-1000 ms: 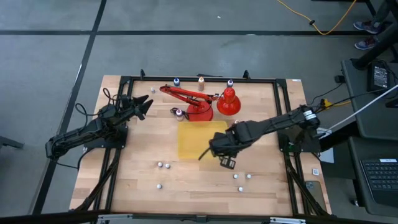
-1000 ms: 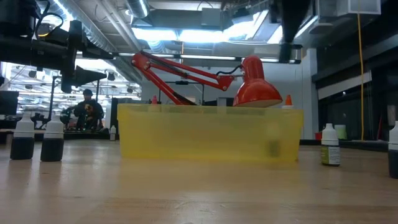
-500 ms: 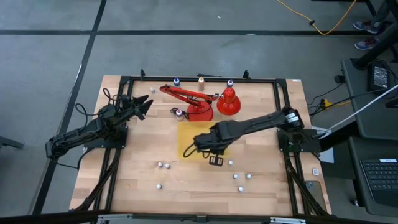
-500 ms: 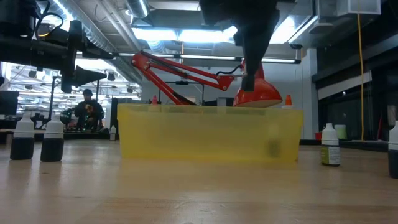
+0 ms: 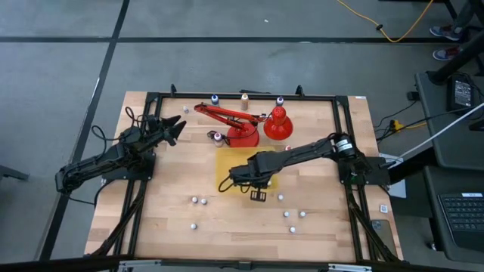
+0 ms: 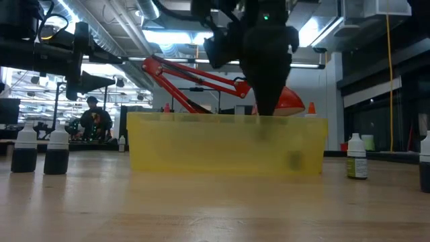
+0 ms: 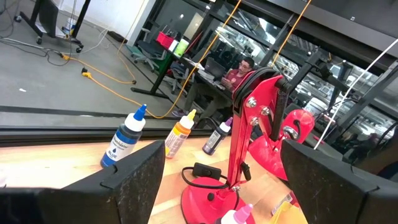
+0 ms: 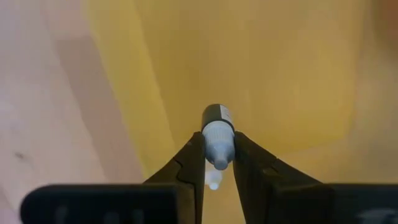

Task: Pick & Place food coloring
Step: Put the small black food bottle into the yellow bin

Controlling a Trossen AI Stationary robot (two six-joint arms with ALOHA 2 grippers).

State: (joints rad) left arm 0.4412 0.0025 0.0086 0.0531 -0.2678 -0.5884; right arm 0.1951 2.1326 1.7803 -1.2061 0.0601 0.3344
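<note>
My right gripper hangs over the near part of the yellow tray, shut on a tiny food coloring bottle with a pale cap and a dark body. In the low view it points down just above the tray's rim. My left gripper waits open near the table's left side, clear of everything. Other tiny bottles stand upright on the wood: three along the far edge, one by the lamp's base, several near the front. My right gripper pinches the bottle's pale cap end between its two fingers, coming from above and pointing down. The dark body sticks out past the fingertips. The bottle is lifted clear, above the tray's floor.
A big red desk lamp stands just beyond the tray, its shade on the right. Two dark bottles show at the low view's left, two more at its right. Bare wood lies on the table's left half.
My right gripper has moved from beside the tray's near right corner toward the table's left, over the tray, and has come down until its fingers reach the tray's rim in the low view. The left arm has kept still.
</note>
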